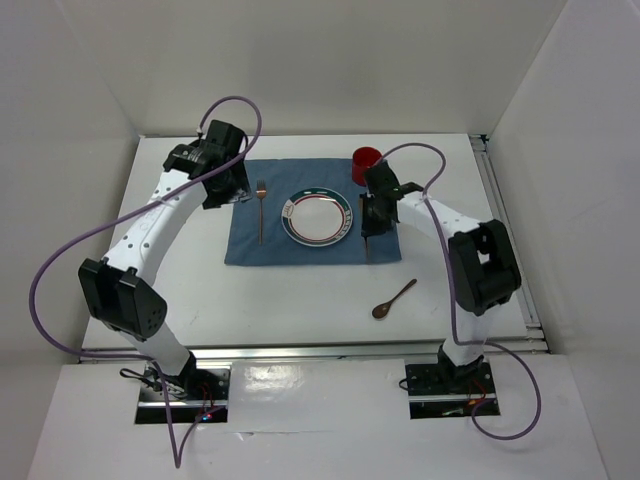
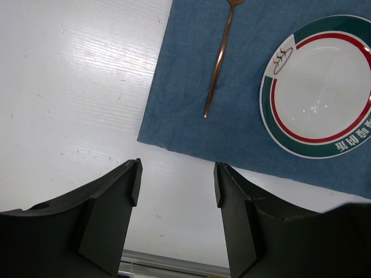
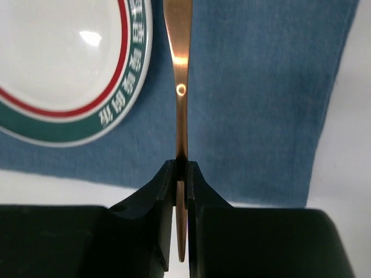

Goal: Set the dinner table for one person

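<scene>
I am pinching the copper utensil (image 3: 181, 98) in the right gripper (image 3: 181, 169), right of the plate (image 3: 69, 130) (thin, stiff, probably slippery: best held at the handle end); the left gripper (image 2: 177, 176) is hanging spread.

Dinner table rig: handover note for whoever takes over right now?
Left hand open, empty, above the table by the placemat's left edge.
Right hand shut on what looks like the knife, over the placemat right of the plate.
Done: fork left of plate, cup at far right corner.
To do: set knife down, bring spoon from bare table onto placemat.
</scene>
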Robot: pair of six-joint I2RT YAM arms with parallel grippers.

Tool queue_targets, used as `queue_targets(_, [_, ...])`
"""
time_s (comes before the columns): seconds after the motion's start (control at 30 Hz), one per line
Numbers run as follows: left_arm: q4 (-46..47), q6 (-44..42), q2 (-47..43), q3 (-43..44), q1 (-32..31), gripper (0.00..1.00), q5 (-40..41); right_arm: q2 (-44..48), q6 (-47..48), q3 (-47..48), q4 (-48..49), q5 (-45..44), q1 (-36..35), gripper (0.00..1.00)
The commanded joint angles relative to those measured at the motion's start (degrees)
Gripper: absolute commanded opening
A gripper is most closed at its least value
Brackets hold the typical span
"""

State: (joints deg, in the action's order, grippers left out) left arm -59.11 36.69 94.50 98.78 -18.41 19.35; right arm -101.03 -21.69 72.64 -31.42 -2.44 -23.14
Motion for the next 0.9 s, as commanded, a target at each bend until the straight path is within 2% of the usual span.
queue_targets(0.0, [-0.65, 1.11, -3.79, 0.28, -0.13, 0.7, 1.48, -4.15, -0.98, 6.27, 0.39, 1.2, 1.94, 0.0])
queue_targets(0.43, [-1.18, 1.11, -4.32, 0.36, -0.13, 0.7, 2.09, -16.2, 0.6, 15.86, 1.62, 1.21, 3.36, 0.0])
queue_targets(0.5, [-1.18, 1.11, -4.32, 0.36, -0.13, 0.7, 2.09, -16.21, 0.6, 15.86, 1.1, 1.73, 3.36, 0.06])
queue_targets(0.53, [-1.18, 1.11, -4.32, 0.36, -0.13, 0.7, 2.09, -16.21, 0.6, 15.86, 1.1, 1.73, 3.36, 0.14])
queue_targets(0.63, [-1.18, 1.11, -4.32, 0.36, -0.13, 0.7, 1.48, -15.08, -0.1, 15.34, 0.48, 1.73, 3.36, 0.27])
queue_targets(0.67, [-1.18, 1.11, -4.32, 0.36, -0.13, 0.7, 1.48, -14.46, -0.1, 14.73, 0.48, 1.12, 3.36, 0.44])
queue_targets(0.7, [-1.18, 1.11, -3.8, 0.36, -0.13, 0.7, 0.87, -12.8, -0.71, 13.94, 0.48, 0.6, 3.36, 0.49])
queue_targets(0.87, [-0.65, 0.58, -3.27, 0.36, -0.13, 0.7, 0.33, -6.47, -1.94, 12.79, -0.13, -1.69, 3.36, 0.5])
